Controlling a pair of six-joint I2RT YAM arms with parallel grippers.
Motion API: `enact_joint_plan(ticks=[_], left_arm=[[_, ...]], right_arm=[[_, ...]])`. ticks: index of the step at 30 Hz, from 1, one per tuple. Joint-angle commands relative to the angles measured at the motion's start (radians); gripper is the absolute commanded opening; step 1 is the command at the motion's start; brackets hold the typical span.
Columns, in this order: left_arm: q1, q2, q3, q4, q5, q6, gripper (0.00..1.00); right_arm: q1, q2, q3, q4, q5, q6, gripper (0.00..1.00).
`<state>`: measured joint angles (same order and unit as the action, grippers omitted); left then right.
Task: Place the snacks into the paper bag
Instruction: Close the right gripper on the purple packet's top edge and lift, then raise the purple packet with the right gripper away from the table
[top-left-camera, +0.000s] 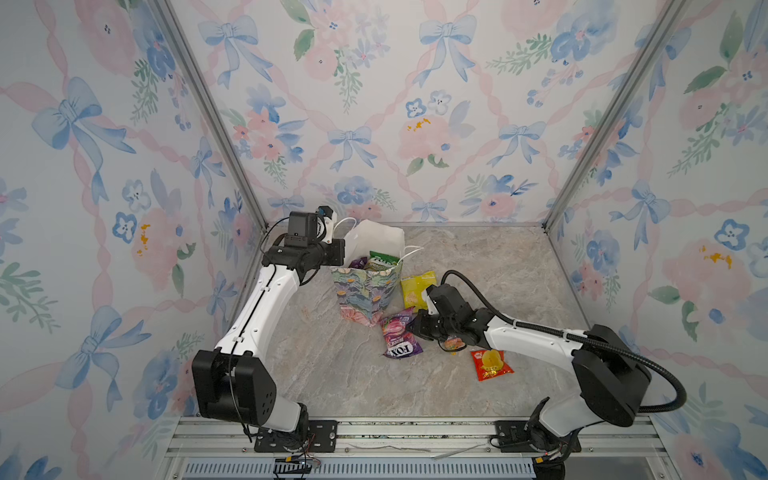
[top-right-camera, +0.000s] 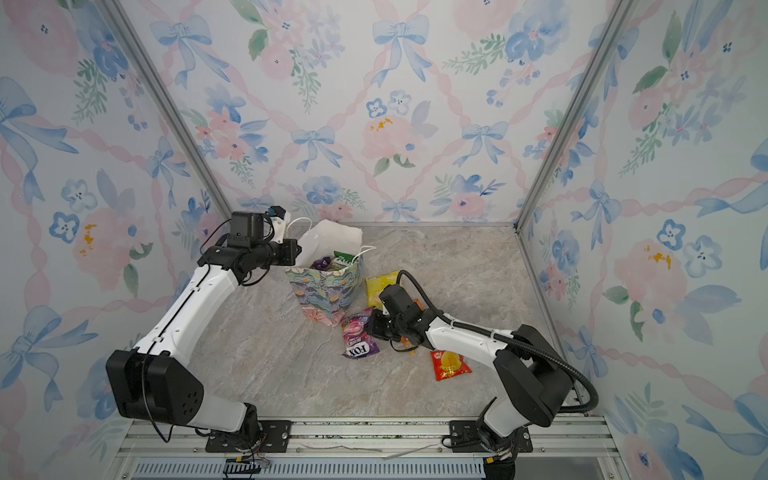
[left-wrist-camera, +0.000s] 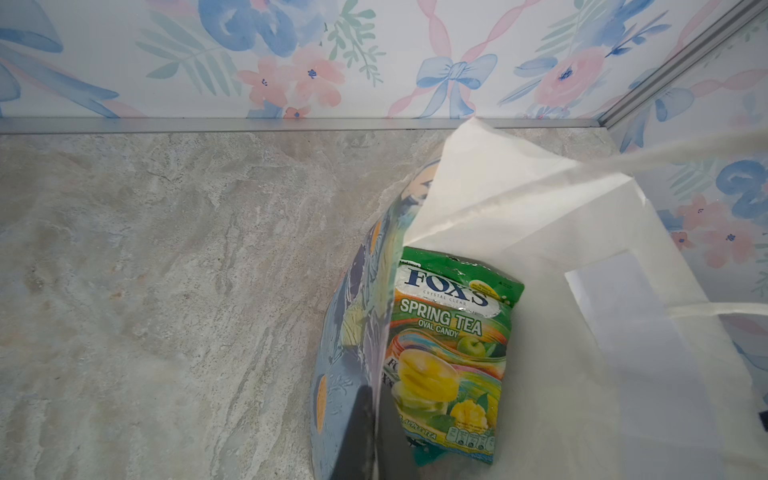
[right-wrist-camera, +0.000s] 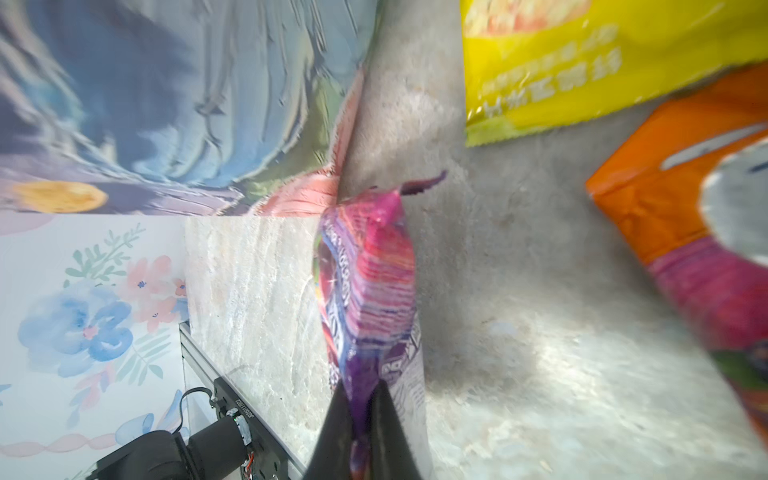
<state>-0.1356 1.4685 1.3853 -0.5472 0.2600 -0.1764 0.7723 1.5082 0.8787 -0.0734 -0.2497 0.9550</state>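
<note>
The flowered paper bag (top-left-camera: 365, 291) stands upright, far-centre on the stone-look surface (top-left-camera: 332, 374). It holds a glossy green packet (left-wrist-camera: 453, 332) reading "FOX'S SPRING TEA OVAL CANDY" (a small purple packet (top-left-camera: 358, 262) beside it). The left tool (left-wrist-camera: 376, 399) pinches the bag's wall. The right tool (right-wrist-camera: 361, 399) is clamped on the crinkly "FOX'S BERRIES" packet (top-left-camera: 401, 345), near-right of the bag.

- Green packet (left-wrist-camera: 449, 353) inside the paper bag (left-wrist-camera: 519, 199), left wrist view: "FOX'S", "CRYSTAL CLEAR", "SPRING TEA", "OVAL CANDY". Along its lower edge, partly cut off, "APPLE TEA".
- Purple packet (top-left-camera: 402, 349) held in my right gripper, in a top view: "FOX'S" and "BERRIES", upside down to the camera.
- The same packet (right-wrist-camera: 370, 291), right wrist view: print smeared, cannot read.
- Yellow packet (right-wrist-camera: 561, 75), right wrist view: a row of pale characters, too blurred to read.
- Red packet (top-left-camera: 491, 364): markings too small to read.
</note>
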Motion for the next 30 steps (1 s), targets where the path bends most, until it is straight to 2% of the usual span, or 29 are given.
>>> enact_joint_plan(ticks=[1, 11, 18, 26, 30], left_arm=[[0.01, -0.01, -0.015, -0.03, 0.008, 0.016, 0.0], [0.01, -0.011, -0.014, -0.03, 0.01, 0.015, 0.0], [0.01, -0.011, -0.015, -0.03, 0.007, 0.015, 0.0], [0.01, -0.007, -0.015, -0.03, 0.007, 0.015, 0.0], [0.011, -0.009, -0.015, -0.03, 0.007, 0.015, 0.0]], right_arm=[[-0.043, -0.076, 0.005, -0.069, 0.031, -0.049, 0.04], [-0.163, -0.21, 0.038, -0.174, 0.063, -0.12, 0.03], [-0.273, -0.245, 0.094, -0.203, 0.075, -0.181, 0.02], [-0.32, -0.24, 0.26, -0.244, 0.187, -0.303, 0.02], [-0.343, -0.216, 0.341, -0.239, 0.201, -0.339, 0.02]])
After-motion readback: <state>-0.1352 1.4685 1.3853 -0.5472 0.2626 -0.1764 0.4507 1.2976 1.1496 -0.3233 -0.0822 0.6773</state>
